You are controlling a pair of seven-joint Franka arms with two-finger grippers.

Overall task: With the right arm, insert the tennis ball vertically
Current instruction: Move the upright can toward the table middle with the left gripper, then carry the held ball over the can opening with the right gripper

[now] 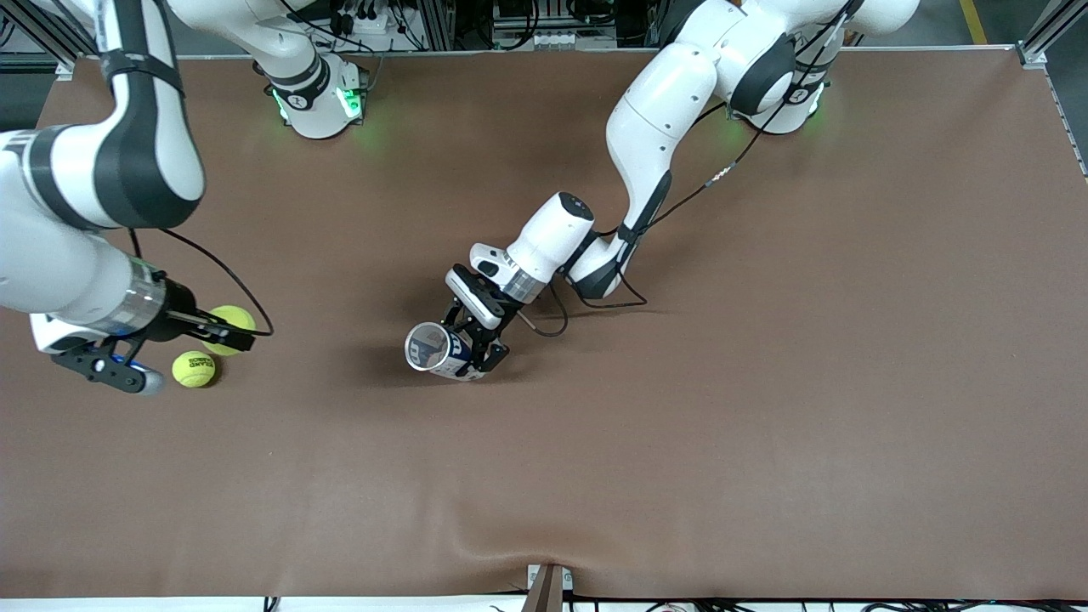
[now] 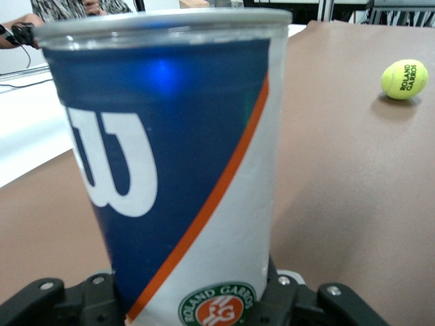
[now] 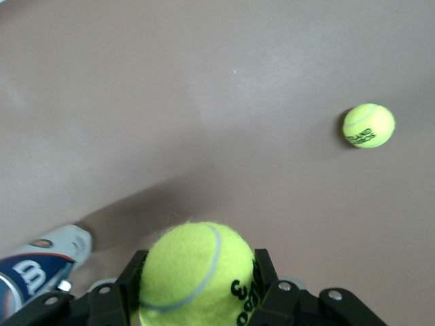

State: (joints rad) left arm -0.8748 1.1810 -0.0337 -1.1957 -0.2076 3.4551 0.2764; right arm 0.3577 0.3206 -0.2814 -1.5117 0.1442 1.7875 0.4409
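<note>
The right gripper's (image 3: pixel 197 288) jaws pinch a yellow tennis ball (image 3: pixel 197 275) above the brown desk (image 1: pixel 765 382), over its right-arm end. A second tennis ball (image 1: pixel 194 369) lies on the desk nearby. Mid-desk, the left gripper's (image 1: pixel 476 344) jaws clamp a tilted Wilson ball can (image 1: pixel 433 348), mouth open.

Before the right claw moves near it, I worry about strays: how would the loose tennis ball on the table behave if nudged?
The loose tennis ball is round and rests free on the flat brown table, so it would probably roll readily. Its fuzzy felt likely slows it a little and resists slipping. It looks light.
</note>
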